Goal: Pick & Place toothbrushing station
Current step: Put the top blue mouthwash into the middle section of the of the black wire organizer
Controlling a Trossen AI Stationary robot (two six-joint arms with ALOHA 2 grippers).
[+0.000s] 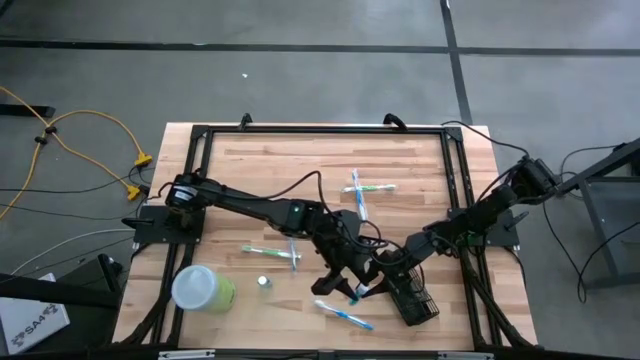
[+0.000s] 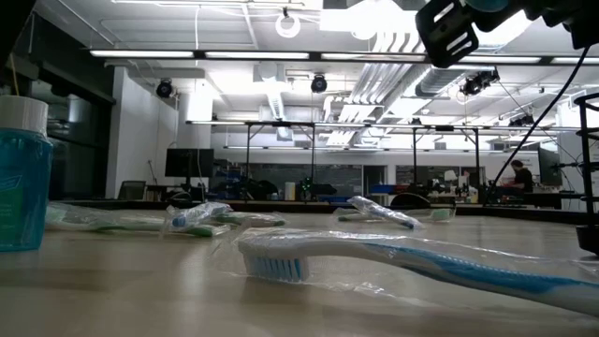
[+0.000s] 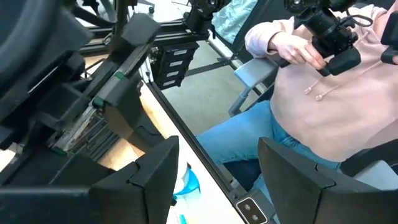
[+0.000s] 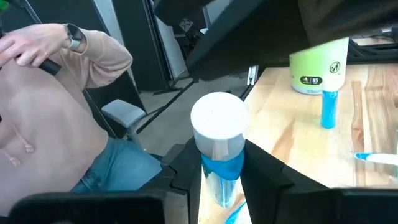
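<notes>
Table: light wood boards (image 1: 250,170) with a black frame round them, in the middle of the high view, on a gray floor.
Room: the low view shows a big bright hall with lamps and pipes up high and desks far back.
Station: the black wire box (image 1: 420,305) lies tilted at the lower right of the table in the high view, near the front edge and just beside my right arm's tip.
Right gripper: my right gripper (image 4: 217,180) is closed part way, with a finger pressed on each side of a small bottle.
Small bottle: the small bottle (image 4: 217,134) stands upright in my grip, with a white cap and blue liquid inside.
Left gripper: my left gripper (image 3: 217,180) is open part way and holds nothing; it sits low in the middle of the high view, close to my right one.
Other bottle: another blue bottle (image 2: 21,178) with a white cap stands at the far left of the low view.
Green cup: the lime cup (image 1: 203,288) with a pale lid is at the lower left of the table.
Toothbrushes: one wrapped toothbrush (image 2: 374,257) lies in front in the low view, and two crossed ones (image 1: 365,188) are at the upper middle of the table.
Person: someone in a pink hoodie (image 3: 336,106) and jeans sits past the table edge.
Writing: the cup has a dark tag (image 4: 306,79) that looks like 85; the other bottle's green label is too small to read.
</notes>
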